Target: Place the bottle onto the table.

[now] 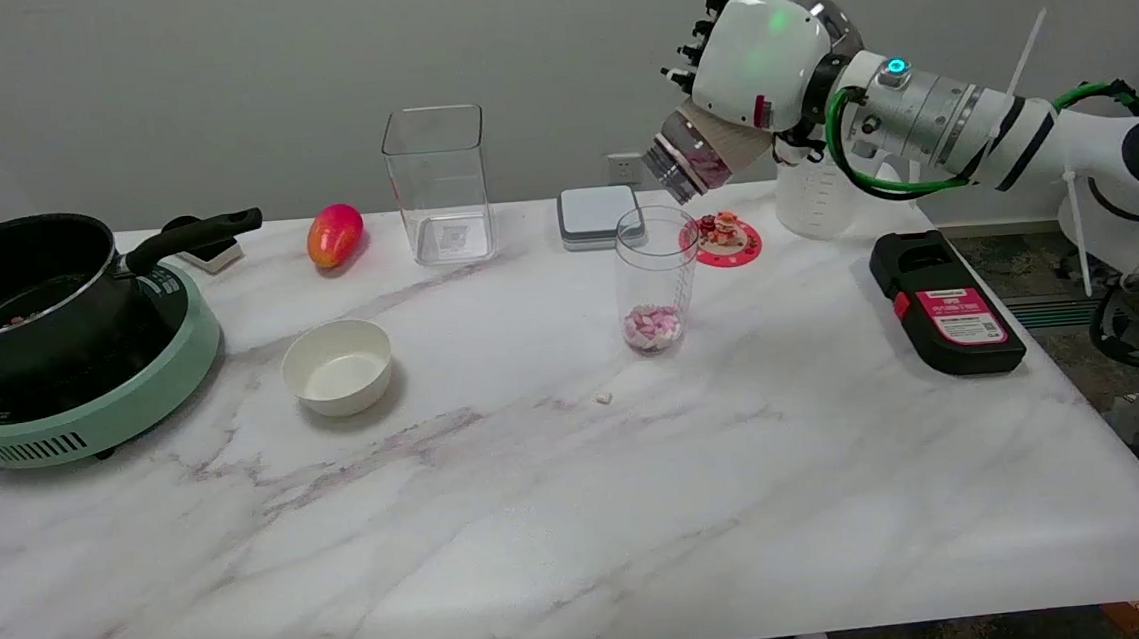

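While tilted mouth-down over the clear cup [656, 275], bottle [697, 158] held in the right hand [757, 61], in the air above the marble table [581, 479]. Fingers [700, 35] curled around its upper body, mostly hidden behind the white palm shell. Pink pieces inside bottle and cup.

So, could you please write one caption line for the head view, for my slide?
Right hand holds the bottle tilted above a clear cup with pink pieces, on the marble table.
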Robot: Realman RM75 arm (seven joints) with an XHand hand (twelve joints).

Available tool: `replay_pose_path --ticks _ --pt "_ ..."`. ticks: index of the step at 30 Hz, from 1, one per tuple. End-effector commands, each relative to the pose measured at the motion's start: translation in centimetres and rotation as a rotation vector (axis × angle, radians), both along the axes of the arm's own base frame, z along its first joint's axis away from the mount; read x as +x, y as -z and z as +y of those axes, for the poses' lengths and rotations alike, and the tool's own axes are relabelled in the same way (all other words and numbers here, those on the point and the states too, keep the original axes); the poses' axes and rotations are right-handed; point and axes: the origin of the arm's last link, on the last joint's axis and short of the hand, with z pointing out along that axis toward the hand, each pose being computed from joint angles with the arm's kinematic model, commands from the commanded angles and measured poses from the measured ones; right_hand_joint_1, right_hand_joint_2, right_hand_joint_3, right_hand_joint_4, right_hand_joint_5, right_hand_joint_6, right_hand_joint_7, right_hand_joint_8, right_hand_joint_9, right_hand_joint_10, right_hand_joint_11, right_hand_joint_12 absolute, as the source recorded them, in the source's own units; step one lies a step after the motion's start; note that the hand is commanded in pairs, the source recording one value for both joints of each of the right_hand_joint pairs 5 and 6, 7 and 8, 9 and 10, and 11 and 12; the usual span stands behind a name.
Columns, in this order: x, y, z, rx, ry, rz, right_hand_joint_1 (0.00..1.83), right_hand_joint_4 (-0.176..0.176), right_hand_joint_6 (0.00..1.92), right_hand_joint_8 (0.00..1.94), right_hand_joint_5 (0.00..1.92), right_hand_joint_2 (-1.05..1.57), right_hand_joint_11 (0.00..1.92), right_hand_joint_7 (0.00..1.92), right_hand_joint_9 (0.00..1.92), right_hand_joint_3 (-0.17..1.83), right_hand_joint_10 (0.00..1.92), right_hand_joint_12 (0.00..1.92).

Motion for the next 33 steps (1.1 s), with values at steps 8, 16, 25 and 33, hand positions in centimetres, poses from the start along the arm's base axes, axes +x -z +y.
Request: replay_pose_path --ticks 8,16,25,33 --pt "0.3 -4.9 4.0 -0.144 -0.059 -0.423 1.21 0.0 1.92 1.91 1.92 1.57 1.49 1.91 1.71 0.35 1.71 1.49" --pt "0.3 -7.1 6.7 -0.237 -0.089 -0.601 1.22 0.0 1.92 1.91 1.92 1.56 1.51 1.91 1.72 0.34 1.72 1.51" --pt "-1.6 -8.8 9.6 -0.315 -0.087 -0.905 1.21 0.0 1.92 1.92 1.92 1.57 1.53 1.92 1.74 0.31 1.74 1.53" --pt "-4.6 -8.2 11.4 -0.322 -0.127 -1.052 1.22 0.0 1.92 1.92 1.92 1.57 1.56 1.92 1.75 0.29 1.75 1.56"
